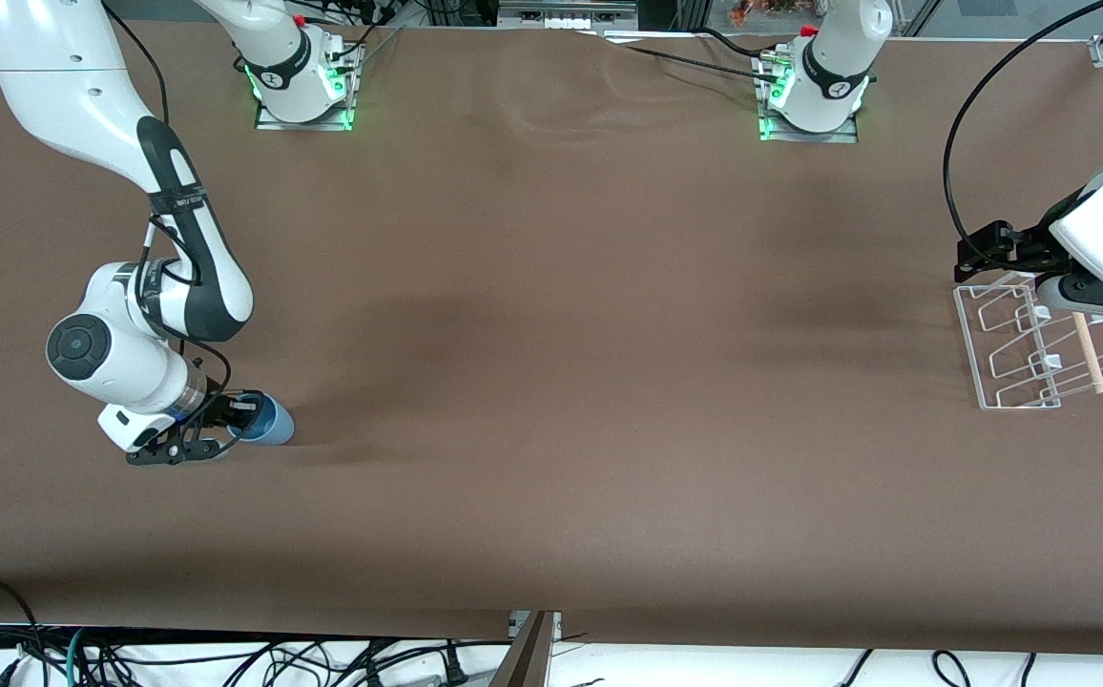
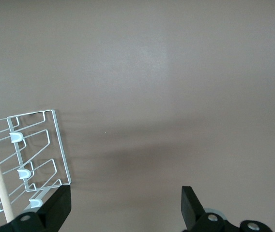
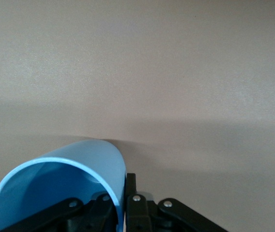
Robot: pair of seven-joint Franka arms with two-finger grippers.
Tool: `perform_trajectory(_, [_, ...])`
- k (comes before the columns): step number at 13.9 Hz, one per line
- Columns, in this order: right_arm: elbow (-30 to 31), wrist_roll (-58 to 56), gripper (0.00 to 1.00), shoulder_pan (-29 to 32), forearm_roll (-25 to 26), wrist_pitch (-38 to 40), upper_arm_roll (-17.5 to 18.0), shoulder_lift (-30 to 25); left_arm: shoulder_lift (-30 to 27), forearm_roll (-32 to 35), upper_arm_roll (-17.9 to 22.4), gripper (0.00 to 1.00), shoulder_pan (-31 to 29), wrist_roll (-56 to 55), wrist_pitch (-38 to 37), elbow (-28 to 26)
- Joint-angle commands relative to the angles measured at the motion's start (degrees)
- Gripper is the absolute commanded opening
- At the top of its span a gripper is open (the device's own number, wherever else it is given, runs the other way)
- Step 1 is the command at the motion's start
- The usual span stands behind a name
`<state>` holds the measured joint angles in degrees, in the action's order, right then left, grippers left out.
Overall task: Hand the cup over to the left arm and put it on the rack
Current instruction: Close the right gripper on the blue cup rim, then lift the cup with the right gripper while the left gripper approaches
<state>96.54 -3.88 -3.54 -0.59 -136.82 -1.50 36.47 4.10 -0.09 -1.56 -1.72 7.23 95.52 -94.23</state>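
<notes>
The light-blue cup [image 1: 270, 422] is upright, low at the table, toward the right arm's end and near the front camera. My right gripper [image 1: 239, 418] is shut on the cup's rim. In the right wrist view one finger is inside the cup [image 3: 65, 183] and one outside, pinching the wall at the gripper [image 3: 120, 188]. The white wire rack [image 1: 1024, 348] with its wooden rod [image 1: 1089, 355] stands toward the left arm's end. My left gripper [image 1: 983, 250] is open and empty over the table, beside the rack's edge farthest from the camera. In its wrist view the gripper [image 2: 123, 210] has the rack [image 2: 55, 145] beside one finger.
The brown table cover [image 1: 551, 334] stretches between the two arms with nothing on it. A looping black cable [image 1: 952, 162] hangs from the left arm above the rack. Both arm bases [image 1: 303, 86] stand along the edge farthest from the camera.
</notes>
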Motion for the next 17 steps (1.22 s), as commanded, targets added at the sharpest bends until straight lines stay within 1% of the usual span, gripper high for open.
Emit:
perform_trajectory(1, [-0.91, 0.01, 0.00, -0.15, 0.15, 0.32, 0.18, 0.36, 0.30, -0.44, -0.28, 1.00, -0.56, 0.24, -1.13, 1.16])
perform_trajectory(4, [-1.09, 1.76, 0.00, -1.29, -0.29, 1.98, 0.45, -1.13, 0.30, -0.44, -0.28, 1.00, -0.56, 0.24, -1.13, 1.16])
perform_trajectory(5, [-1.44, 4.21, 0.00, -2.51, -0.37, 4.60, 0.53, -2.18, 0.38, -0.44, -0.28, 1.00, -0.56, 0.24, -1.13, 1.16])
perform_trajectory(8, [-5.55, 16.84, 0.00, -6.29, -0.37, 11.99, 2.46, -3.07, 0.30, -0.44, -0.28, 1.00, -0.65, 0.24, -1.13, 1.16])
perform_trajectory(9, [-7.83, 21.67, 0.00, -7.44, -0.55, 14.88, 3.95, -3.07, 0.30, -0.44, -0.28, 1.00, -0.65, 0.16, -1.13, 1.16])
perform_trajectory(10, [-10.12, 27.20, 0.00, -8.58, -1.77, 17.70, 5.62, -3.07, 0.30, -0.61, -0.37, 1.00, -0.56, 0.15, -1.21, 1.07])
perform_trajectory(12, [-12.51, 36.10, 0.00, -11.30, -5.28, 20.27, 7.99, -3.07, 0.21, -1.92, -0.72, 1.00, -0.13, 0.42, -3.14, 1.16])
perform_trajectory(14, [-14.18, 42.95, 0.00, -13.94, -8.62, 20.80, 9.41, -3.94, 0.56, -7.79, -0.64, 1.00, 0.31, 3.65, -4.20, 1.16])
perform_trajectory(15, [-14.62, 45.08, 0.00, -14.13, -11.86, 20.89, 11.07, -4.12, 1.17, -10.17, -0.72, 1.00, 0.49, 6.54, -4.72, 1.16])
perform_trajectory(16, [-15.58, 45.97, 0.00, -14.04, -15.63, 20.89, 13.87, -4.12, 1.44, -12.20, -0.72, 1.00, 0.58, 9.09, -5.60, 1.16])
perform_trajectory(17, [-16.20, 47.55, 0.00, -14.13, -19.84, 20.37, 15.72, -4.04, 1.96, -14.30, -0.72, 1.00, 0.67, 11.47, -6.57, 1.16])
